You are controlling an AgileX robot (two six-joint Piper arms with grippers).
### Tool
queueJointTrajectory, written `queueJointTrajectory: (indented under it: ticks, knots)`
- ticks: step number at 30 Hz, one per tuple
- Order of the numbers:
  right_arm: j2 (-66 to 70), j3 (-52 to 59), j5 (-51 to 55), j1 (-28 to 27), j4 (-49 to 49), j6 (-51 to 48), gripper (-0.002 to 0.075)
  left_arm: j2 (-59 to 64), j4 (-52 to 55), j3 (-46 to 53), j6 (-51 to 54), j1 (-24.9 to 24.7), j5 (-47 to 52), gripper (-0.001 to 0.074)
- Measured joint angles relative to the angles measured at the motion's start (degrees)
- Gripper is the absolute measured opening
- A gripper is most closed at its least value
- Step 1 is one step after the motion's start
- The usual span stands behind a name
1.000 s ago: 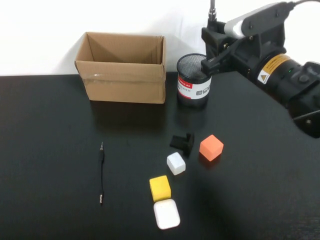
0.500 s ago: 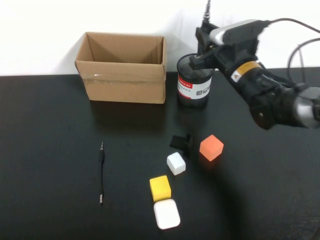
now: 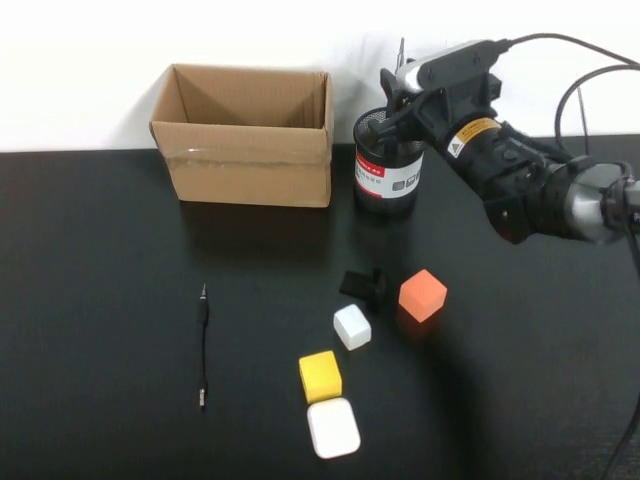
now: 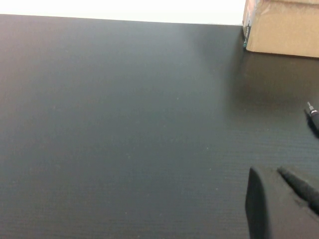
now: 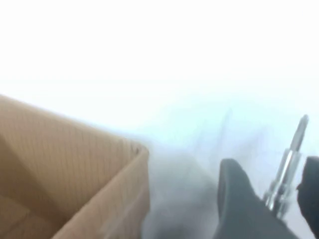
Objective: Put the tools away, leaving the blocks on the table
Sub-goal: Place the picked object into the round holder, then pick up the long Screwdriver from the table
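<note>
My right gripper [image 3: 392, 108] hovers over the rim of the black mesh cup [image 3: 388, 170], behind the blocks. Its jaws stand open around the metal shaft of the thick screwdriver [image 5: 288, 158], which points upward [image 3: 401, 54]; the handle is hidden. A thin audio cable [image 3: 204, 345] lies on the table [image 3: 100, 300] at front left, its tip [image 4: 312, 111] near my left gripper [image 4: 279, 196], which is shut and low over the tabletop. Orange [image 3: 422, 295], white [image 3: 352, 326] and yellow [image 3: 320, 376] blocks sit mid-table.
An open cardboard box [image 3: 245, 135] stands at the back, left of the cup; its corner [image 4: 281, 27] shows in the left wrist view. A small black part [image 3: 365, 285] lies beside the orange block. A white rounded case [image 3: 333, 427] rests in front of the yellow block.
My right arm swung left and down over the mesh cup, the screwdriver shaft sinking with it. Its jaws went from shut on the screwdriver to open.
</note>
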Motion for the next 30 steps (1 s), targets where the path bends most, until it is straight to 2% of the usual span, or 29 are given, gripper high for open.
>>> queueJointTrajectory:
  ticks: [2,4,7,11,14,19,25,30]
  knots:
    - [-3.58,0.0,6.95,0.1,-0.11,1.49,0.0215,0.0,0.0,0.0,0.0,0.0,0.0,-0.0004]
    - [-7.7,0.0,16.59,0.1,-0.16,2.6,0.0154,0.0,0.0,0.0,0.0,0.0,0.0,-0.0004]
    - [-15.31,0.0,30.52,0.1,-2.67,0.08,-0.001,0.0,0.0,0.0,0.0,0.0,0.0,-0.0004]
    - [-26.47,0.0,43.04,0.0,-9.0,-1.95,-0.0006,0.0,0.0,0.0,0.0,0.0,0.0,-0.0004]
    - [-33.45,0.35,51.58,0.0,-9.64,-2.25,-0.0006,0.0,0.0,0.0,0.0,0.0,0.0,-0.0004]
    - [-45.95,11.11,53.09,0.0,-9.29,-2.83,-0.0006,0.0,0.0,0.0,0.0,0.0,0.0,-0.0004]
    - [-59.29,26.68,54.44,0.0,0.53,-1.57,-0.0006,0.0,0.0,0.0,0.0,0.0,0.0,-0.0004]
    - [-65.77,35.05,54.44,0.0,0.41,-1.57,-0.0006,0.0,0.0,0.0,0.0,0.0,0.0,-0.0004]
